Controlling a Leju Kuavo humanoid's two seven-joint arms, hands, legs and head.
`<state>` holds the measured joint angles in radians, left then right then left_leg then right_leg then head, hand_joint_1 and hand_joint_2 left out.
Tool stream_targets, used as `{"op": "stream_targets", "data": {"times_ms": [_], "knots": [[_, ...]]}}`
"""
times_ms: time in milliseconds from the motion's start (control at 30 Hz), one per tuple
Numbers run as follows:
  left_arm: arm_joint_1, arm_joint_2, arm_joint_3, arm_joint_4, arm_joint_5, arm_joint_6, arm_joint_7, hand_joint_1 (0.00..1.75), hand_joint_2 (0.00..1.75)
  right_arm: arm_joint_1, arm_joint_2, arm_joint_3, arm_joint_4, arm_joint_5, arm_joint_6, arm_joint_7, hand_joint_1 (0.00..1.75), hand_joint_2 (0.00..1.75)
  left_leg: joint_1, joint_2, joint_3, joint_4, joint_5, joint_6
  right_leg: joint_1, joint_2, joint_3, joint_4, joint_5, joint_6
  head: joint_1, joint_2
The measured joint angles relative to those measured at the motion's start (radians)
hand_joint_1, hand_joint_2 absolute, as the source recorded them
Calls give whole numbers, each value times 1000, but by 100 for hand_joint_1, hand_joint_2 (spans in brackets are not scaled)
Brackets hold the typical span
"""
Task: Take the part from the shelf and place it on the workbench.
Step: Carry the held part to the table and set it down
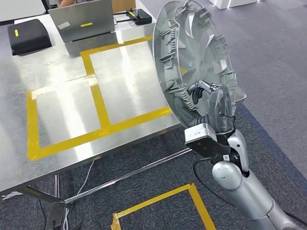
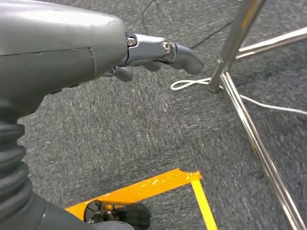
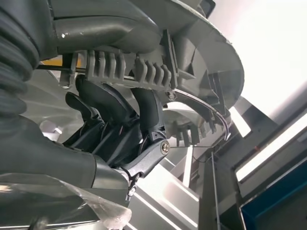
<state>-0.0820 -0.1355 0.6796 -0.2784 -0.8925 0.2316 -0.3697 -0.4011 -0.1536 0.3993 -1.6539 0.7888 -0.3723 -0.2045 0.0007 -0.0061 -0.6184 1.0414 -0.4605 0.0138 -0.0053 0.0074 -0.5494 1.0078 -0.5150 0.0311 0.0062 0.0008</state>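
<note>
The part is a large round grey plastic wheel cover (image 1: 192, 52), held up on edge at the right end of the steel workbench (image 1: 68, 110). My right hand (image 1: 208, 103) grips its lower rim, fingers curled around the ribbed inner edge. In the right wrist view the dark fingers (image 3: 119, 115) wrap the wheel cover's rim (image 3: 203, 62). My left hand (image 2: 108, 52) hangs over grey carpet, its fingers stretched out with nothing in them.
Yellow tape (image 1: 98, 100) marks rectangles on the workbench. A black case (image 1: 29, 34), a silver laptop (image 1: 85, 24) and a black device (image 1: 141, 17) sit at its far edge. Steel table legs (image 2: 253, 129), a white cable (image 2: 188, 84) and floor tape (image 2: 152, 187) lie below.
</note>
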Motion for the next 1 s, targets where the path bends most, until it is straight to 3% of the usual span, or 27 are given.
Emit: {"op": "stream_targets", "data": {"times_ms": [67, 100, 200, 233, 267, 333, 400, 433, 533, 600, 700, 733, 767, 800, 867, 900, 933, 1000], "knots": [[0, -1, -2, 0, 0, 0, 0, 0, 175, -6, 0, 1, 6, 0, 0, 1, 175, 175, 5, 0, 8, -11, -4, 9, 0, -2, -11, 12, -10, 10, 2, 0], [-1, -1, -2, 0, -1, 0, 0, 0, 175, -8, 1, 2, 8, 0, 0, 2, 175, 175, 8, 0, 13, -15, -6, 14, 0, -2, -29, 44, -24, 14, 3, 0], [-4, -1, -4, 0, -1, 0, 0, 0, 175, -12, 1, 5, 18, 0, 0, 2, 175, 175, 9, 1, 27, -18, -18, 27, -6, -3, -149, 237, -79, 27, 6, 0], [-4, -1, -5, 0, -2, -1, 1, 0, 175, -12, 1, 6, 21, 0, 0, 3, 175, 175, 10, 1, 34, -18, -24, 28, -8, -3, -184, 281, -79, 30, 6, 0], [-3, -2, -6, 0, -2, -1, 1, 0, 175, -12, 1, 6, 25, -1, 1, 6, 175, 175, 10, 0, 42, -18, -31, 27, -9, -4, -201, 289, -59, 32, 6, 0], [-3, -3, -9, 0, -2, -1, 1, 0, 175, -16, 1, 7, 34, -2, 1, 12, 175, 175, 11, -4, 65, -18, -48, 23, -11, -7, -180, 192, 32, 30, 6, 0], [-4, -4, -13, 0, -4, -2, 4, 0, 175, -24, 1, 7, 45, -2, 3, 15, 175, 175, 9, -6, 82, -17, -64, 13, -8, -11, -129, 77, 91, 25, 7, 0], [-6, -4, -15, 0, -5, -2, 5, 0, 175, -30, 2, 7, 50, -3, 5, 16, 175, 175, 7, -6, 84, -16, -69, 8, -6, -11, -112, 45, 93, 20, 6, 0], [-11, -4, -19, 0, -7, -5, 8, 0, 175, -43, 5, 7, 64, -4, 10, 22, 175, 175, 7, -3, 85, -19, -77, -7, -5, -7, -95, 21, 69, 1, 5, 0], [-14, -5, -25, 0, -8, -7, 8, 0, 175, -52, 7, 7, 77, -4, 12, 27, 175, 175, 8, -1, 72, 15, -99, -16, -9, -7, -84, 13, 63, -11, 4, 0], [-16, -6, -32, 0, -8, -10, 9, 0, 175, -67, 13, 11, 102, -3, 16, 31, 175, 175, 9, -1, -27, 199, -165, -22, -9, -7, -66, 10, 50, -23, 0, 0], [-15, -6, -33, 0, -8, -11, 10, 0, 175, -70, 14, 13, 112, -3, 18, 32, 175, 175, 9, -1, -62, 252, -172, -23, -8, -7, -59, 10, 44, -24, 0, 0], [-15, -6, -34, 0, -8, -11, 11, 0, 175, -72, 15, 15, 121, -3, 21, 34, 175, 175, 9, -1, -85, 274, -156, -24, -8, -6, -50, 10, 38, -24, 1, 0], [-15, -6, -35, 0, -8, -11, 11, 0, 175, -76, 16, 17, 131, -3, 23, 37, 175, 175, 9, -1, -92, 257, -118, -24, -7, -5, -40, 10, 31, -23, 1, 0], [-16, -6, -40, 0, -8, -12, 11, 0, 175, -89, 20, 21, 147, -3, 26, 42, 175, 175, 8, -1, -68, 147, -15, -20, -7, -3, -20, 10, 16, -19, 1, 0], [-16, -5, -42, 0, -8, -13, 11, 0, 175, -99, 23, 23, 155, -2, 27, 43, 175, 175, 6, -1, -52, 94, 20, -16, -6, -1, -12, 11, 9, -15, 1, 0], [-17, -5, -44, 0, -8, -14, 12, 0, 175, -107, 26, 25, 161, -1, 28, 45, 175, 175, 5, -1, -37, 55, 33, -11, -5, 0, -9, 11, 5, -11, 1, 0], [-20, -5, -48, 0, -8, -16, 13, 0, 175, -122, 31, 28, 173, 2, 29, 47, 175, 175, 1, -1, -23, 23, 16, -2, -3, 0, -12, 11, 2, -1, -1, 0]]}}
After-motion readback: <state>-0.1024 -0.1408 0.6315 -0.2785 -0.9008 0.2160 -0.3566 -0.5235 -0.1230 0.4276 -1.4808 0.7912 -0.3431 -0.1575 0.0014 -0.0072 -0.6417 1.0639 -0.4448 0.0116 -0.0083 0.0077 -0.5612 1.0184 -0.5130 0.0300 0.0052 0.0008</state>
